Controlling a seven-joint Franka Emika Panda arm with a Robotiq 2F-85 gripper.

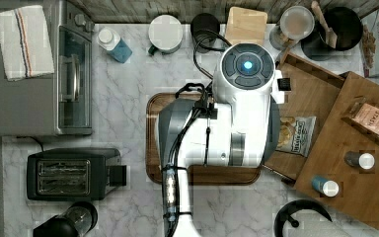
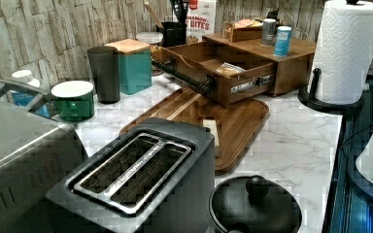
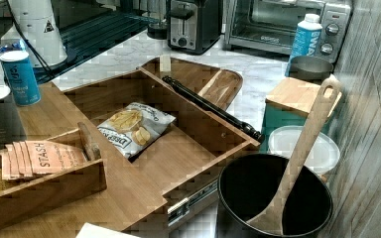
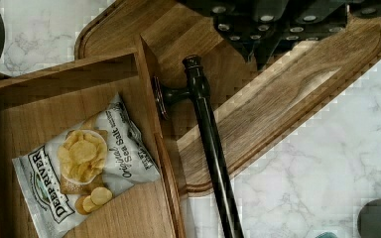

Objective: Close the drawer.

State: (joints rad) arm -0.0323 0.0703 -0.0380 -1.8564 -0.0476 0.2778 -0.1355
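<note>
The drawer [image 1: 312, 94] stands pulled out of its low wooden cabinet [image 1: 370, 187], over the edge of a dark cutting board [image 1: 153, 148]. A bag of chips [image 4: 84, 168] lies on the drawer's [image 4: 54, 104] flat bottom. A black bar handle [image 4: 211, 144] runs along the drawer front [image 2: 223, 90]. My gripper [image 4: 267, 44] hangs above the cutting board [image 4: 287, 84], on the outer side of the handle near one end and apart from it. In the top view the white arm [image 1: 237, 113] covers the drawer front. In the right view the handle [image 3: 208, 106] and the chips [image 3: 134, 126] are in plain sight.
On the cabinet top are two cans [image 3: 21, 77] and a tea box [image 3: 44, 156]. A black pot with a wooden spoon [image 3: 278, 198], a teal box [image 2: 136, 65] and cups stand by the wall. A toaster [image 1: 74, 173] and toaster oven [image 1: 42, 69] sit at the top view's left. A paper towel roll [image 2: 347, 48] stands beside the cabinet.
</note>
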